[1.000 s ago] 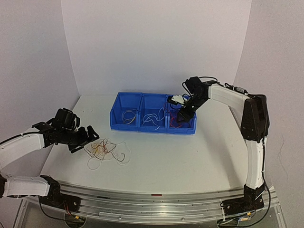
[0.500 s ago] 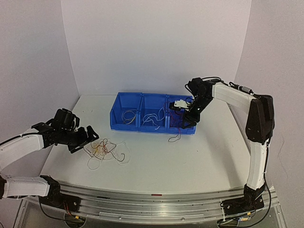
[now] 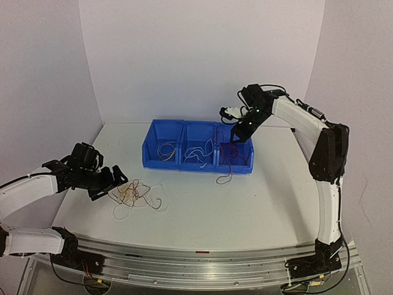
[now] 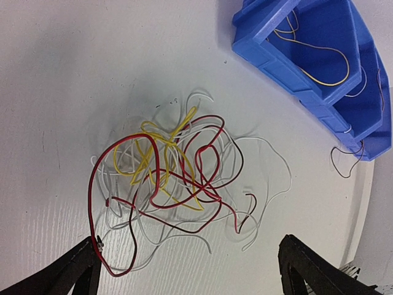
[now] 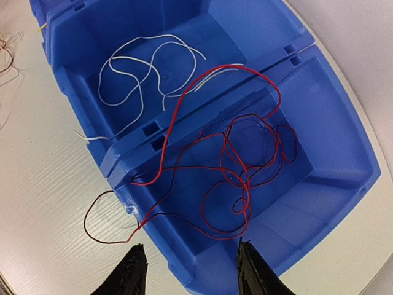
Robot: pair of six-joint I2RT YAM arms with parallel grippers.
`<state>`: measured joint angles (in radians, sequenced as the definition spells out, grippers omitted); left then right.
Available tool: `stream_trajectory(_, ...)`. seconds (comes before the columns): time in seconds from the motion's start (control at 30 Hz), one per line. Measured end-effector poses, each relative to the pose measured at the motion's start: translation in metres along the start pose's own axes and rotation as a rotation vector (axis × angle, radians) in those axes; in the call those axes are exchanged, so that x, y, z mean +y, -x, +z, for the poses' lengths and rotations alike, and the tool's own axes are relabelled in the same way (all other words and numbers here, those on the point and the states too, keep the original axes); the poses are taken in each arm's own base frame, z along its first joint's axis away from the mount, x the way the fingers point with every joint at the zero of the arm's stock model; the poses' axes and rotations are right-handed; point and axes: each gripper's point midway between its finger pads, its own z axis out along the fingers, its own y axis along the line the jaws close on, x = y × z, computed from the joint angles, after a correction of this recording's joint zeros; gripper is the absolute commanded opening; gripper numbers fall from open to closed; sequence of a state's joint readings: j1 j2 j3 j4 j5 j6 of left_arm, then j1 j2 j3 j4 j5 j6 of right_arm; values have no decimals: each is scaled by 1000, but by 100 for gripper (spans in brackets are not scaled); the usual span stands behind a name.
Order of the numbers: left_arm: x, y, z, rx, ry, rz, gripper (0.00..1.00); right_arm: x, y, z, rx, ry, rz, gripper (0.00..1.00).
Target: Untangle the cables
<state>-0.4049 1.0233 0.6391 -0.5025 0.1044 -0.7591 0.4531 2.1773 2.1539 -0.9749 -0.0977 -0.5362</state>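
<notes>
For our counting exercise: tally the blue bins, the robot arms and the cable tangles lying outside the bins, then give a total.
Blue bins: 3
Robot arms: 2
Cable tangles outside the bins: 1
Total: 6

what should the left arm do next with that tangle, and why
Probably lower the open left pincer onto the red cable looping out of the tangle and close on it. That loop lies outermost, nearest the pincer, while the yellow cable is knotted in the middle.
</notes>
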Motion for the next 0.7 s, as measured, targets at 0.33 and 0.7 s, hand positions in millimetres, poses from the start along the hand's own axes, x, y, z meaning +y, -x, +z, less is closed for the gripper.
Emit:
stream_trajectory(0.33, -1, 1, 1, -7, -8, -3, 100, 54, -79, 16, 156, -122, 488, 41)
stream_trajectory(0.7, -6, 4, 2, -21, -33, -21, 100, 75, -67, 35, 22, -181, 628, 35)
